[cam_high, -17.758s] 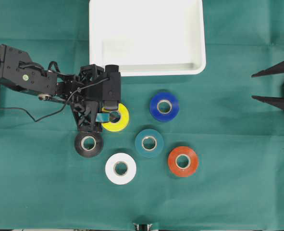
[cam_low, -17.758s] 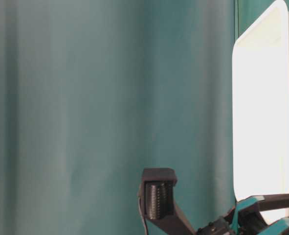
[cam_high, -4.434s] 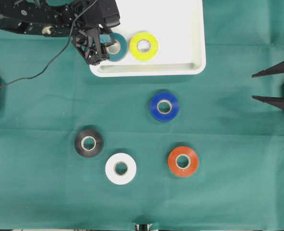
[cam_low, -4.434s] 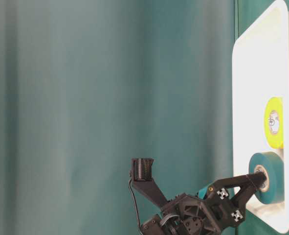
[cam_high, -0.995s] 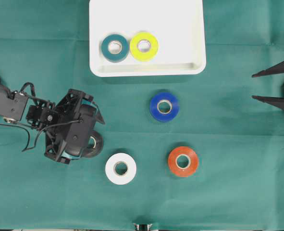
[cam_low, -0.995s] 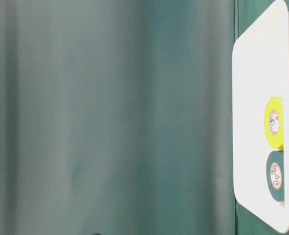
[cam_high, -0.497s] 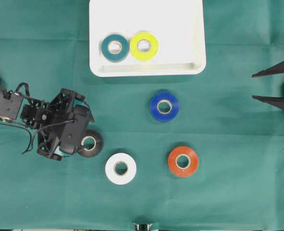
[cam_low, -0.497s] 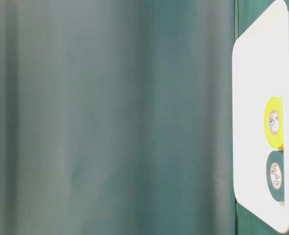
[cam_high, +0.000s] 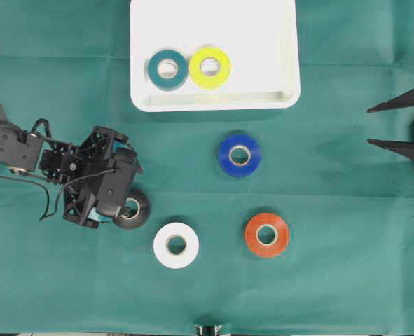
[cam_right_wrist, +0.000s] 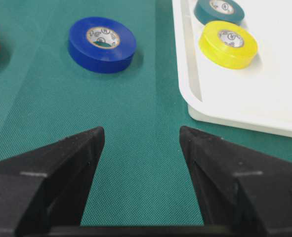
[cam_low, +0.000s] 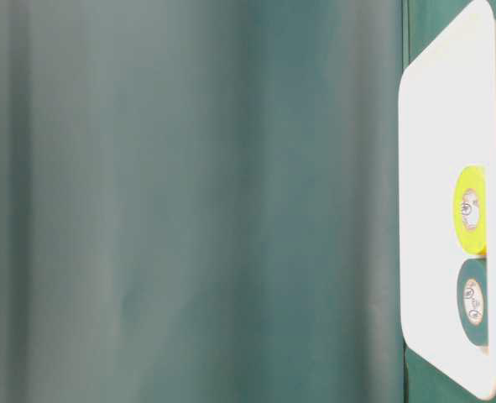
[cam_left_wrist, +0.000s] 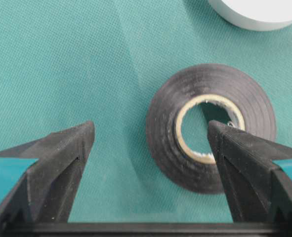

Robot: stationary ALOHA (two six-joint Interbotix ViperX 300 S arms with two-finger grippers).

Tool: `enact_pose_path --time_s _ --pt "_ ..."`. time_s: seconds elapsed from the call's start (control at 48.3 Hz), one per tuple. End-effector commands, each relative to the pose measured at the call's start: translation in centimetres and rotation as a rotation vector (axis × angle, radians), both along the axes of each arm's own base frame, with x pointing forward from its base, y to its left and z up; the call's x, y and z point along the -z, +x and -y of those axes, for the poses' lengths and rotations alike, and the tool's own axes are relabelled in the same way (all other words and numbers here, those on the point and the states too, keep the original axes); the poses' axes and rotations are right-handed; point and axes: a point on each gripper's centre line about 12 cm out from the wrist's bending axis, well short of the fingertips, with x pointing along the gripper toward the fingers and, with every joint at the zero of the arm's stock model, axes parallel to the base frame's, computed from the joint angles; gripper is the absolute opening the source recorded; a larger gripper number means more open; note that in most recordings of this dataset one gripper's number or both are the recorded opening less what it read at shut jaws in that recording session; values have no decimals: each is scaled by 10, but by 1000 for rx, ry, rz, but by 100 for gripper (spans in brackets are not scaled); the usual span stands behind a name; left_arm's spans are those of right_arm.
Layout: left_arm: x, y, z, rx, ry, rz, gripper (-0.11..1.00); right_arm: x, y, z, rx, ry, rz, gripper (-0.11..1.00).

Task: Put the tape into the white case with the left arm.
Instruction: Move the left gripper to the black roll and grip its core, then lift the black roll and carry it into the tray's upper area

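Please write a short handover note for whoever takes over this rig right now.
Left gripper: open, low over the black roll, one finger tip over its core hole, the other outside on the cloth; nothing gripped.
Right gripper: open, holding nothing, parked at the right edge.
Done: teal roll and yellow roll lie flat, side by side, in the white case.
Left: black, white roll, blue roll and red roll are all on the cloth. Black looks to be next.

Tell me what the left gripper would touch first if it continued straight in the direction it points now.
Probably the black tape roll: the open left gripper has one finger over the roll's hole, the other over bare green cloth.
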Motion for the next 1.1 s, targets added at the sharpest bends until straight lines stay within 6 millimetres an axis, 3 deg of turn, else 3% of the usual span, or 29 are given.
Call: enact_pose_path --time_s 0.0,0.477,0.559,0.767,1.077 --pt "-3 4 0 -3 -5 19 95 -4 2 0 0 1 12 99" --pt "4 0 -1 -8 -5 2 91 -5 2 0 -1 1 14 99" --pt "4 0 1 -7 -7 3 78 -5 2 0 -2 0 14 99" --pt "4 -1 1 -7 -8 3 22 -4 2 0 -1 0 14 99" --pt "1 1 1 -6 -10 13 22 -5 2 0 -1 1 14 99"
